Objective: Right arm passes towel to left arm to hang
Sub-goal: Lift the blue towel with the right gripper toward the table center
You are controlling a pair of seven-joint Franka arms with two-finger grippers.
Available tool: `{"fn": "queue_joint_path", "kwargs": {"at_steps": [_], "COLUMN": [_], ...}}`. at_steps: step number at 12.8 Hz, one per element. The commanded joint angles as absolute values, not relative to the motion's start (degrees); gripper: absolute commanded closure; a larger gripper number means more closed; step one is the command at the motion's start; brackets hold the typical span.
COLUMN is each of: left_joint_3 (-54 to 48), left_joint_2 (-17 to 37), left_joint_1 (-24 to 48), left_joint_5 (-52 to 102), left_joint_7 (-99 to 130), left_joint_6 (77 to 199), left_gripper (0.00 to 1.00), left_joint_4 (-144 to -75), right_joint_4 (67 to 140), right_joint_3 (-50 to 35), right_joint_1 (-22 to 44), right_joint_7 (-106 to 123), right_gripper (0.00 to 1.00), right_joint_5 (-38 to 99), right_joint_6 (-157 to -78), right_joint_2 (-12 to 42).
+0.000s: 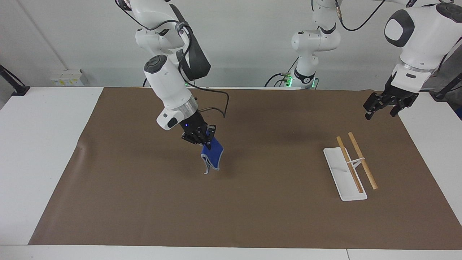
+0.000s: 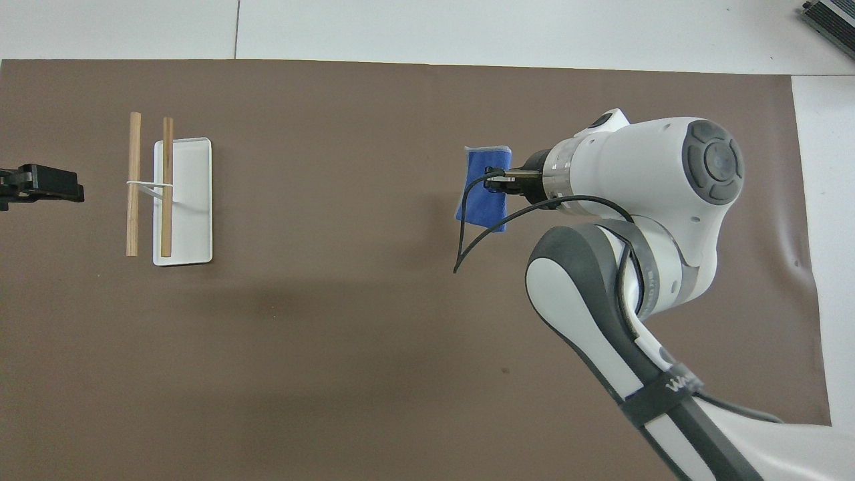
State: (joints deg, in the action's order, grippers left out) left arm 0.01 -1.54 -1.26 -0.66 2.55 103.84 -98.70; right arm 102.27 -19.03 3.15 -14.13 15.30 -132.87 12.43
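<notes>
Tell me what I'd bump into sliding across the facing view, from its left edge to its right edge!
Right claw → towel hanging from it → white rack base → wooden rods → left claw, waiting in the air.

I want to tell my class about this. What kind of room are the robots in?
Probably a robot lab: white arms, the right gripper holding a blue towel, a brown mat on a white table.

a robot lab: white arms (image 1: 169,83) bolted by a paper-covered table (image 1: 50,119).
</notes>
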Motion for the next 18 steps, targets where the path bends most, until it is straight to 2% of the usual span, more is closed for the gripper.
{"fn": "queue_joint_path", "kwargs": {"at_steps": [1, 3, 6, 11, 15, 18], "left_joint_3": [-0.18, -0.18, -0.26, -0.35, -0.35, -0.44], "left_joint_2": [-3.25, -3.25, -3.34, -3.6, -5.09, -7.11], "left_joint_1": [-1.93, -1.93, -1.85, -1.58, -1.58, -0.88], "left_joint_5": [0.09, 0.09, 0.09, 0.26, 13.23, 25.09], "left_joint_7": [2.02, 2.02, 2.37, 2.46, 10.35, 18.16], "left_joint_6": [104.41, 104.41, 104.07, 102.49, 103.35, 110.1], "left_gripper": [0.0, 0.0, 0.0, 0.0, 0.0, 0.0], "left_joint_4": [-100.72, -100.72, -100.72, -100.63, -103.7, -108.88], "right_joint_4": [101.87, 101.95, 103.01, 103.01, 102.75, 102.83], "right_joint_3": [-22.22, -22.94, -23.03, -23.03, -23.03, -23.03], "right_joint_1": [2.55, 2.81, 5.88, 6.85, 7.12, 7.38], "right_joint_7": [-14.32, -13.54, -13.18, -12.31, -10.63, -10.9], "right_gripper": [1.0, 1.0, 1.0, 1.0, 1.0, 1.0], "right_joint_5": [18.97, 25.55, 33.1, 41.73, 46.84, 46.93], "right_joint_6": [-136.74, -137.72, -145.18, -150.89, -151.08, -151.0], "right_joint_2": [12.13, 11.69, 11.6, 12.13, 12.13, 12.04]}}
